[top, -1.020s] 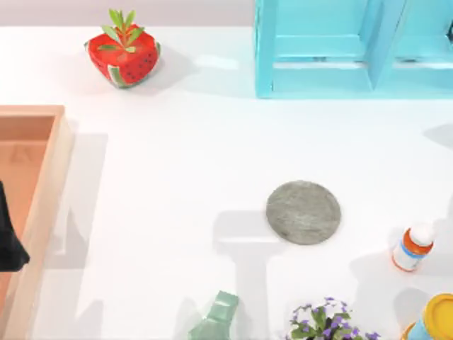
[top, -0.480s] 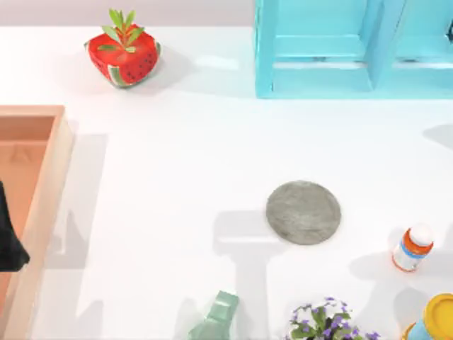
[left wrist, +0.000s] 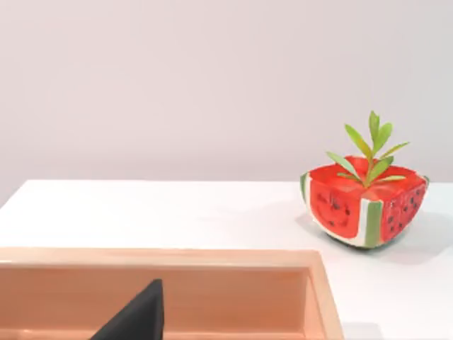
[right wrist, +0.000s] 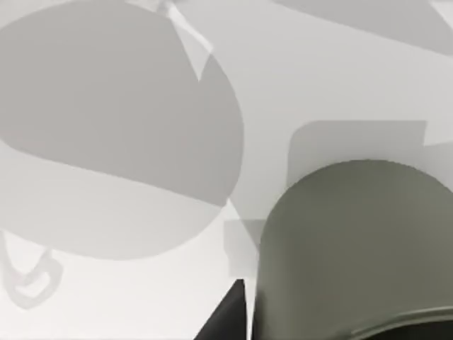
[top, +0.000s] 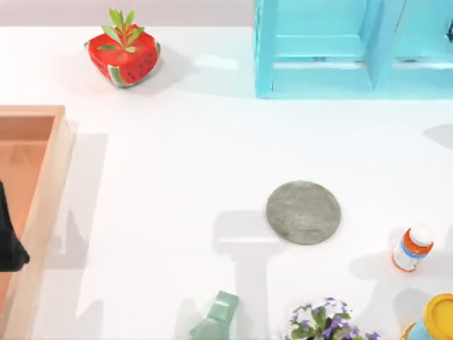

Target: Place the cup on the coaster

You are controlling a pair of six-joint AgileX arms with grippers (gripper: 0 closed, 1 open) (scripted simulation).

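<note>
Right wrist view: cup (right wrist: 354, 248) upright, axis vertical, above white table (right wrist: 318, 78).

This is a rendered tabletop, a staged test scene and not a lived-in room. A plain white table (top: 177, 177) carries an unrelated mix of household things: a watermelon-shaped planter (top: 123, 55) near the far left corner, a turquoise wooden shelf (top: 340, 49) along the far edge, a wooden tray (top: 42, 184) at the left edge, and a pill bottle (top: 413, 246), a small pot of purple flowers (top: 325, 322) and a yellow-lidded container (top: 435, 319) toward the near right corner. Behind the table stands a bare pale wall (left wrist: 212, 85).
</note>
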